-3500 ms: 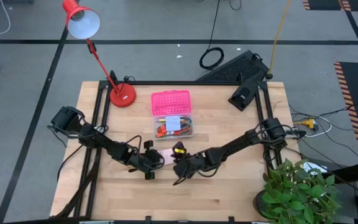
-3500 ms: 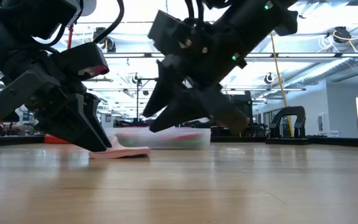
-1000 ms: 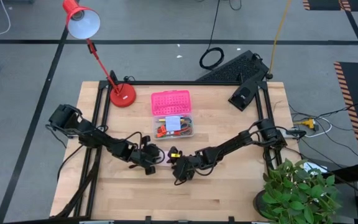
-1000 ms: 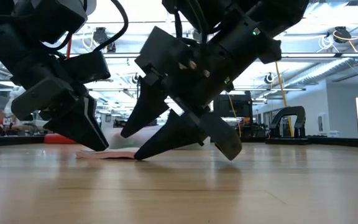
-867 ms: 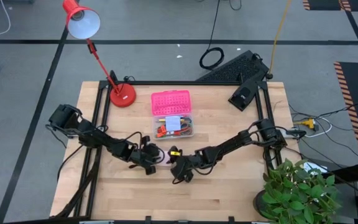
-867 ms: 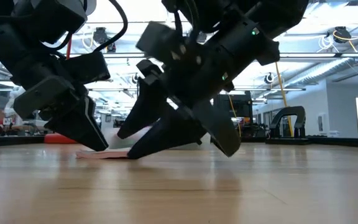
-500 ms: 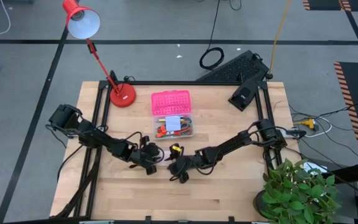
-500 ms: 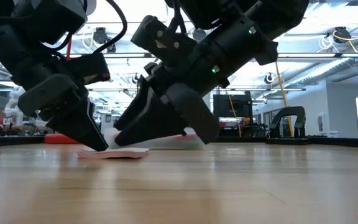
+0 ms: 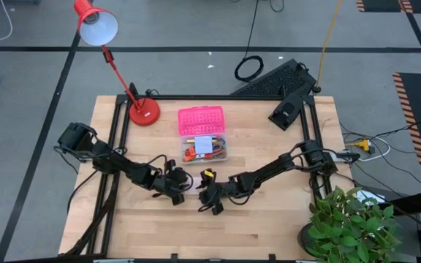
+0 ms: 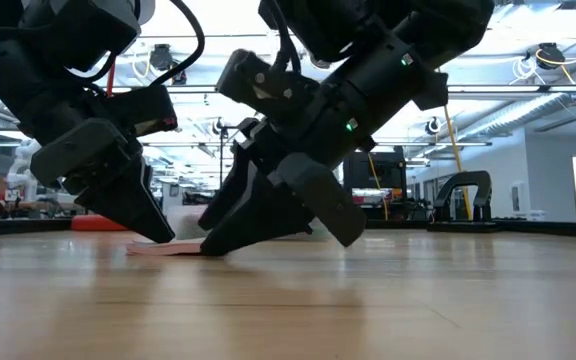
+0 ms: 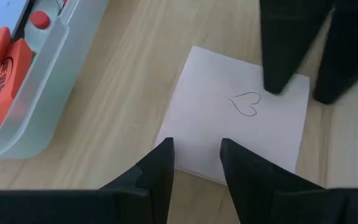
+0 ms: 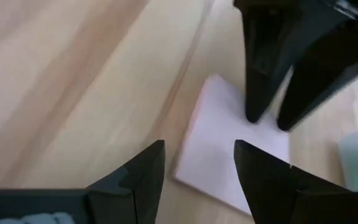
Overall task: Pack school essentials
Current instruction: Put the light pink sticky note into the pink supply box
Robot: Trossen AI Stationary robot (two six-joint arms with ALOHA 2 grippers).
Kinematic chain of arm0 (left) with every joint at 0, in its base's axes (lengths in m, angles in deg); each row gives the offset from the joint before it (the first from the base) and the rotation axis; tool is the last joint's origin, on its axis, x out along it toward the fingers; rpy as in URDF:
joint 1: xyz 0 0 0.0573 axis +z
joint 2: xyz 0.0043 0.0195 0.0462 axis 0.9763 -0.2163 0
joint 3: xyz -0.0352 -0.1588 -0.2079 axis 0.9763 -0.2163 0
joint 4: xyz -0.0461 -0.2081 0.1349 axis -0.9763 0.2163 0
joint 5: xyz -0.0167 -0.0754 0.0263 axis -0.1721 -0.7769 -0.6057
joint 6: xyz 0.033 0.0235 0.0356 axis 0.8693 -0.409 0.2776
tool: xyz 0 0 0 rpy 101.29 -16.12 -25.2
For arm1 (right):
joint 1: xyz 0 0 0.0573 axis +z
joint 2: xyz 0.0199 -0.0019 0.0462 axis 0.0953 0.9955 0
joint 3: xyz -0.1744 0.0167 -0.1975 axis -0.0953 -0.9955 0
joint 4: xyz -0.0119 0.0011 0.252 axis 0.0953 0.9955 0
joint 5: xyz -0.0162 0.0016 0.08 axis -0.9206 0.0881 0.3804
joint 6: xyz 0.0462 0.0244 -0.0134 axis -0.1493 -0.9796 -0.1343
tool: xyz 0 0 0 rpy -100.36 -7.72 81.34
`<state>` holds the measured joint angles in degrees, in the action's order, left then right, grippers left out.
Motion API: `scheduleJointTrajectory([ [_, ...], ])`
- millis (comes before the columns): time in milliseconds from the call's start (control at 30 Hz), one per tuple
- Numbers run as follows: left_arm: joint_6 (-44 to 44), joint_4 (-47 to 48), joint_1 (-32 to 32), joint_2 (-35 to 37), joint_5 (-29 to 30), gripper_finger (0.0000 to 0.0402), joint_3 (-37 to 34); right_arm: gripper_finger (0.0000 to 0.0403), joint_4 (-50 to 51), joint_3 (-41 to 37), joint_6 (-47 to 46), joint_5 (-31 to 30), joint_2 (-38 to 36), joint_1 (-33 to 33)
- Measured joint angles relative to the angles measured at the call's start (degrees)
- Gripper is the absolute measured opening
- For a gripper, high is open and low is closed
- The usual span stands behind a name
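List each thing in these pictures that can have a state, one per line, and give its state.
Pink note pad: flat on the table, between both grippers' fingertips.
Left gripper: open, fingertips at one edge of the pad.
Right gripper: open, fingertips at the opposite edge.
Clear box: open, stationery inside.
Pink lid: laid back behind the box.
Desk lamp: standing; on or off unclear.

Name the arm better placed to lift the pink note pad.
Probably left: the left gripper already straddles the pink note pad at its edge; the right gripper hovers open at the opposite edge.
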<state>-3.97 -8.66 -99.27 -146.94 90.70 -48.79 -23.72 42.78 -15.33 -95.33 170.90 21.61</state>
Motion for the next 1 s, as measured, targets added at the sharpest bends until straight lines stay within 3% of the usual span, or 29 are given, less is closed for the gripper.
scheduleJointTrajectory([
  [167, 0.2, -0.2, 0.0, 0.0, 0.0, 0.0140, 0.0, 0.0188, 2.7, 0.0, 2.4, -7.5, -0.1, 0.2],
  [500, 1.4, -1.2, 0.0, -0.1, 0.0, 0.0140, -0.1, 0.0187, 2.2, 0.0, 12.5, -16.3, -0.1, 1.6],
  [733, 1.2, -1.1, 0.0, -0.1, 0.0, 0.0140, -0.1, 0.0184, 1.4, 0.0, 20.5, -17.0, -0.1, 2.7],
  [1000, 1.2, -1.1, 0.0, -0.1, 0.0, 0.0140, -0.1, 0.0132, 1.3, 0.0, 24.2, -16.8, -0.1, 2.8],
])
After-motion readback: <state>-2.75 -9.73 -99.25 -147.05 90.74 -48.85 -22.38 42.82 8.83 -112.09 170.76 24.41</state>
